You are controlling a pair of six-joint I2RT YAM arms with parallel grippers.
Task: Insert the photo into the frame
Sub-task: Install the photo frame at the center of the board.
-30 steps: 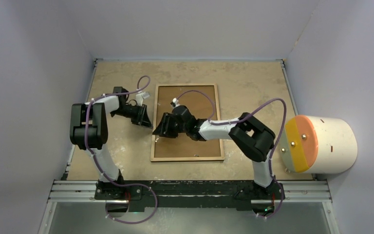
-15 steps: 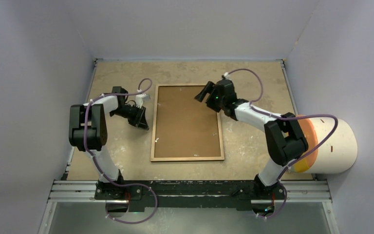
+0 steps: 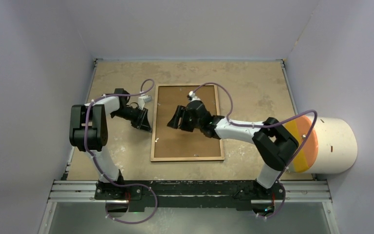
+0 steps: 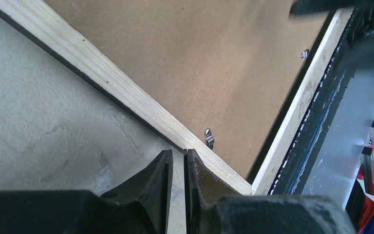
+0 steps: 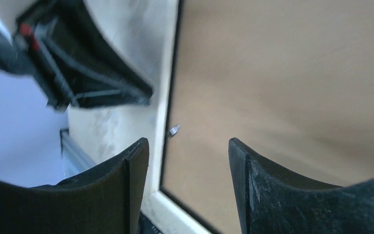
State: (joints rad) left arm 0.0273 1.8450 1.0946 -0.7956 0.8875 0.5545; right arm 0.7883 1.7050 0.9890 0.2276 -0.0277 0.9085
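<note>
Right gripper (image 3: pixel 174 119) is swinging back in over the backing board (image 3: pixel 185 144). Half a second ago it was out at the frame (image 3: pixel 187 159) far right corner, a second ago lower down over the board. Board is now sitting under its spread fingers, with the frame's left rim just ahead of the tips. Right elbow is following inward, and the purple cable (image 3: pixel 224 95) is arching differently.

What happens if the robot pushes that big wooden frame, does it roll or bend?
It would probably slide, not roll: the frame lies flat on the table. It likely stays stiff, given its solid wooden rim and flat backing board.
</note>
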